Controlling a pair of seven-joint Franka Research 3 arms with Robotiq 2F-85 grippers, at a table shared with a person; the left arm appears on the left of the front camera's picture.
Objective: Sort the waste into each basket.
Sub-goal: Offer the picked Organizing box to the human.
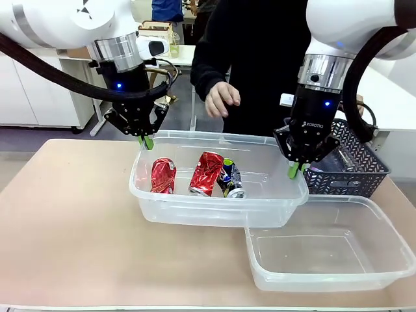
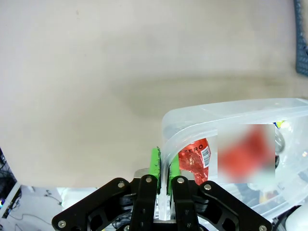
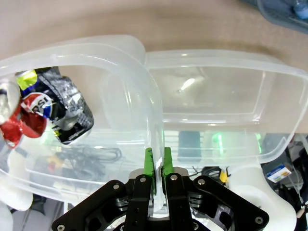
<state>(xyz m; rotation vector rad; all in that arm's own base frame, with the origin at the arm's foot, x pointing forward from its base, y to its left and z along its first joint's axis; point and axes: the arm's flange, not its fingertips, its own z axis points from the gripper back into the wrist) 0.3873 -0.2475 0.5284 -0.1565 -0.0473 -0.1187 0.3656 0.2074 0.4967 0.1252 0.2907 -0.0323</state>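
A clear tub (image 1: 214, 214) holds three crushed cans: two red ones (image 1: 163, 175) (image 1: 207, 172) and a dark blue-green one (image 1: 231, 179). My left gripper (image 1: 146, 141) is shut on the tub's left rim (image 2: 216, 108), with a red can (image 2: 195, 159) just inside the wall. My right gripper (image 1: 298, 170) is shut on its right rim (image 3: 96, 45), and the cans (image 3: 67, 113) lie to the left in that view. The held tub's right front corner overlaps the rim of a second clear tub (image 1: 325, 250) (image 3: 216, 86), which has nothing in it.
A dark lattice basket (image 1: 354, 170) with clear plastic inside stands behind the right gripper. A person in a black top stands at the far side, one hand (image 1: 222, 99) hanging above the table edge. Bare tan tabletop (image 1: 65, 221) spreads to the left.
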